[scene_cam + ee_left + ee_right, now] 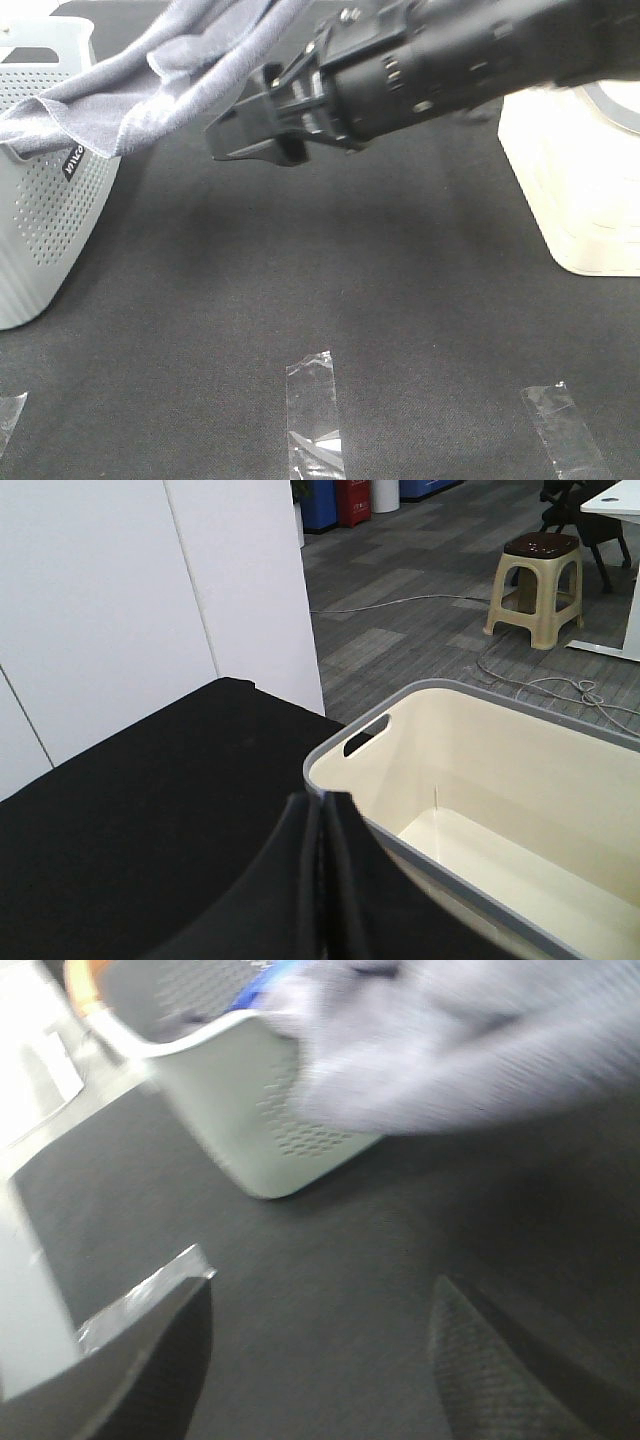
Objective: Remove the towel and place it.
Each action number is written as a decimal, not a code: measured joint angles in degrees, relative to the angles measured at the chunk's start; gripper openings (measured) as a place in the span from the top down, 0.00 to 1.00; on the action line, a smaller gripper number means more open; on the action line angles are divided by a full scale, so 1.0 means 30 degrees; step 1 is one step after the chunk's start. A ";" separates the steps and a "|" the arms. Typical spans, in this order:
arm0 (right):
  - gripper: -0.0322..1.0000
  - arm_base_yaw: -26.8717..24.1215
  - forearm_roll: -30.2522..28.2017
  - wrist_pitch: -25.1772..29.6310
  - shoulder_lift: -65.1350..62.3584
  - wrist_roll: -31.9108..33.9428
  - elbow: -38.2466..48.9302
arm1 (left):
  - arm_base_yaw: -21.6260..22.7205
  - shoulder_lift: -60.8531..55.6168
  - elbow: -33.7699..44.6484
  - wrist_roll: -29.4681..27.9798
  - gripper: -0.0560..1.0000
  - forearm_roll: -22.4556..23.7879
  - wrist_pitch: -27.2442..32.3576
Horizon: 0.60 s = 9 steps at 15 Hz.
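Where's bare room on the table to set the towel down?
Free: middle of the black cloth mat, between the grey perforated plastic basket and the cream plastic bin, beyond the clear tape strips. Crowded: upper left, where the grey-lavender terry towel drapes over the basket beside the right hand.

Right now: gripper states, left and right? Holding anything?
Left gripper: closed, nothing visible between its fingers.
Right gripper: open and empty; the towel is not in it.

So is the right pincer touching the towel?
Apart. The right wrist view shows dark table between the open right pincer and the towel.
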 joint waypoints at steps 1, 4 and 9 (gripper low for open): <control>0.39 0.0000 0.0535 -0.0497 0.0458 0.0000 0.0000 | 0.0000 -0.0115 0.0000 0.0000 0.95 0.0286 0.0000; 0.39 0.0000 0.0439 -0.0668 0.0745 0.0134 0.0000 | 0.0382 0.0363 0.0000 0.0000 0.95 0.1070 0.0000; 0.39 0.0000 -0.5921 0.0286 0.0172 0.6303 0.0688 | 0.0707 0.1929 -0.0172 -0.0134 0.95 0.1050 -0.0057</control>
